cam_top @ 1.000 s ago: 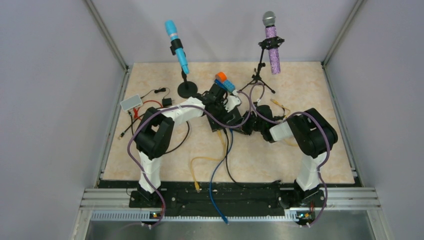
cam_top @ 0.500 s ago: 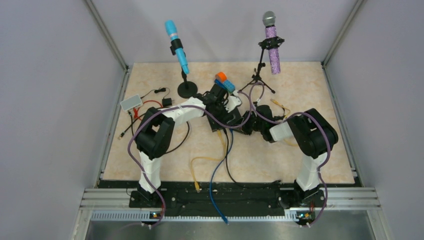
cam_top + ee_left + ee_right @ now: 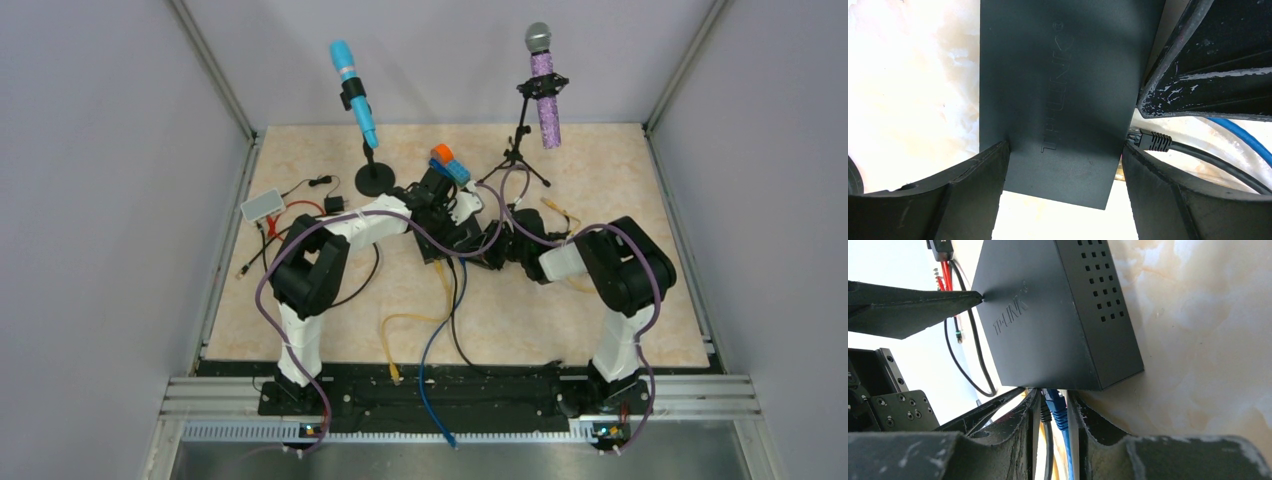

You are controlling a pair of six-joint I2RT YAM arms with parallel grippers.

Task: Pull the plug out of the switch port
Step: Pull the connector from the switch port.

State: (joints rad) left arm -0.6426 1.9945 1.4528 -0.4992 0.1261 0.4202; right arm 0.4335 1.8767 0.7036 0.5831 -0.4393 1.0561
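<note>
The switch is a flat black TP-LINK box (image 3: 1058, 75) lying on the marbled table, also in the right wrist view (image 3: 1048, 315) and mostly hidden under the grippers in the top view (image 3: 446, 246). My left gripper (image 3: 1065, 150) spans the box, one finger against each long side, closing on it. A blue plug (image 3: 1055, 407) and a black plug (image 3: 1045, 414) sit in ports on the box's near edge. My right gripper (image 3: 1054, 397) is closed narrowly around them, with the blue plug against its right finger. The black plug also shows in the left wrist view (image 3: 1153, 141).
A blue microphone on a round base (image 3: 355, 95) and a purple microphone on a tripod (image 3: 543, 90) stand behind. A small white box (image 3: 262, 205), a black cube (image 3: 334, 204) and red wires lie at the left. Yellow (image 3: 410, 320), blue (image 3: 435, 350) and black cables trail toward the near edge.
</note>
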